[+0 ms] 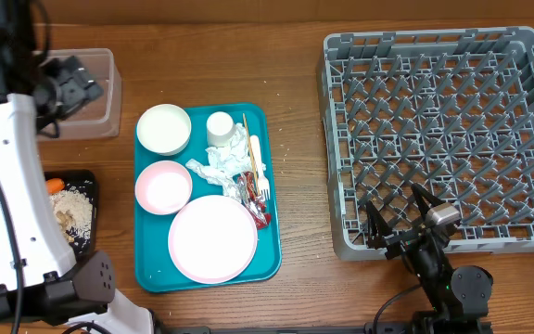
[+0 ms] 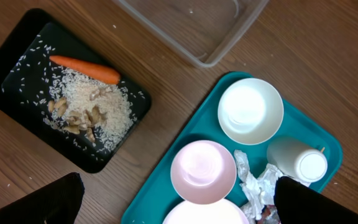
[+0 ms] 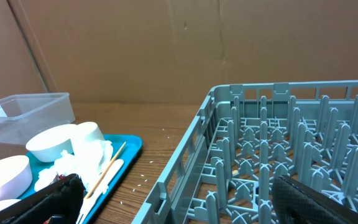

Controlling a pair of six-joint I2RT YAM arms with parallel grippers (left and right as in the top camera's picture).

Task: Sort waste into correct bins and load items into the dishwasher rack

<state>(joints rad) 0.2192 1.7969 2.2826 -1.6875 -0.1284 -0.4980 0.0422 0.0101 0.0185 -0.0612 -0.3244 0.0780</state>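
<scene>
Both grippers are spread wide with nothing in them: the left gripper (image 2: 179,194) is up at 10 o'clock by the clear tub (image 1: 109,93), the right gripper (image 1: 399,211) at 5 o'clock on the rack (image 1: 443,130) edge. Napkins (image 1: 219,162) and red wrapper (image 1: 256,215) sit mid-table on the teal tray (image 1: 151,262) — carrot (image 2: 86,68) and rice (image 2: 95,106) are in the black tray (image 1: 87,182) at 9.

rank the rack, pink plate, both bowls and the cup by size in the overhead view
1. dishwasher rack
2. pink plate
3. white bowl and pink bowl, which look about alike
4. white cup
</scene>
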